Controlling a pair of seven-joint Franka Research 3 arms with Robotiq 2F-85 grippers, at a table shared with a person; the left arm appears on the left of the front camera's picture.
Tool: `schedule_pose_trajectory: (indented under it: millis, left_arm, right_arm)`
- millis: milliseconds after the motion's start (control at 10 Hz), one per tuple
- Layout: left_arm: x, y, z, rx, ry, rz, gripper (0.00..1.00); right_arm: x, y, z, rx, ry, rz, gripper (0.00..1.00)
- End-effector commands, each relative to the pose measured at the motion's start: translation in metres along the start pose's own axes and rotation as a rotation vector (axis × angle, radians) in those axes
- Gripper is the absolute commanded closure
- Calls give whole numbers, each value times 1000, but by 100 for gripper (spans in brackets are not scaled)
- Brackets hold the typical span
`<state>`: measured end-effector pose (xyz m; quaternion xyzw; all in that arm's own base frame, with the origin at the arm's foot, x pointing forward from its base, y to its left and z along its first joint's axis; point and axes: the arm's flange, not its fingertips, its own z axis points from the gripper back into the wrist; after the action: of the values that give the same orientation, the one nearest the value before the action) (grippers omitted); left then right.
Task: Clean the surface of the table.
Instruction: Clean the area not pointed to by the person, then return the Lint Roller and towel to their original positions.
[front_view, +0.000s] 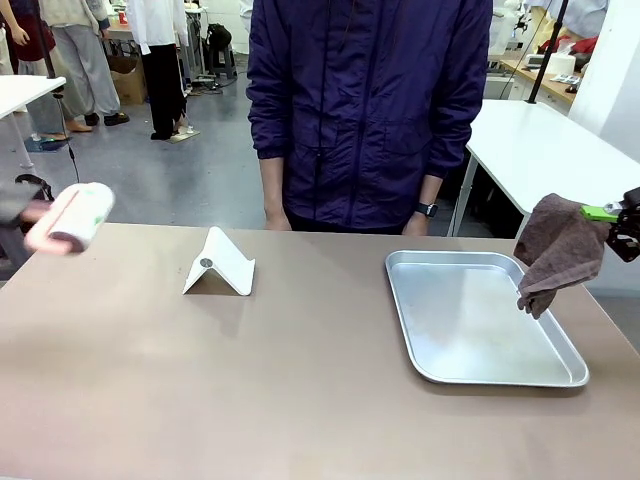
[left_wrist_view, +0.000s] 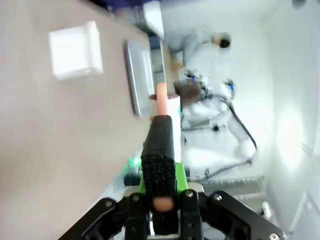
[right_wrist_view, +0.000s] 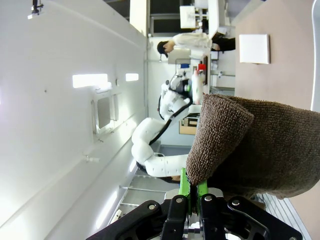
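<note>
The left gripper (left_wrist_view: 159, 150) is pinched on a lint roller (front_view: 75, 217) held above the left edge of the table (front_view: 200, 380). The right gripper (right_wrist_view: 190, 192) is clamped on a brown cloth (front_view: 558, 250) hanging over the right rim of a metal tray (front_view: 480, 318). A white folded stand (front_view: 220, 264) sits near the far edge, before a person (front_view: 370, 110).

Illumination was bright, even and diffuse, from overhead. The table (front_view: 300, 390) carried only soft, short shadows beneath the white stand (front_view: 220, 265) and along the tray (front_view: 480, 375) rim, and the tray floor showed a dull sheen. The front view was sharp except for a motion-blurred roller (front_view: 72, 218) at left. The left wrist view was blurred throughout, with washed-out whites. The right wrist view showed glaring ceiling panels (right_wrist_view: 90, 80).
</note>
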<state>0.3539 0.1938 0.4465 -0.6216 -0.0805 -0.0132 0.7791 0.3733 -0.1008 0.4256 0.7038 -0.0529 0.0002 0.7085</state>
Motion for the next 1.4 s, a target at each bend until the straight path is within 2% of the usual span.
schedule_pose_trajectory:
  millis: [0, 100, 200, 400, 500, 1300]
  left_arm:
    - [-49, 2, 16, 52, 72, -68, 78]
    - [-81, 1, 28, -5, 159, -98, 78]
    - [-93, 4, 38, -20, 114, -108, 78]
    - [-86, 16, 57, -106, -71, -40, 78]
    - [-101, 2, 41, -7, 93, -78, 78]
    - [-101, 2, 41, -7, 93, -78, 78]
  right_arm:
    - [-1, 2, 0, 1, 13, 15, 94]
    - [-1, 2, 0, 1, 13, 15, 94]
    - [-1, 2, 0, 1, 13, 15, 94]
    - [-1, 2, 0, 1, 13, 15, 94]
    - [-1, 2, 0, 1, 13, 15, 94]
    - [-1, 2, 0, 1, 13, 15, 94]
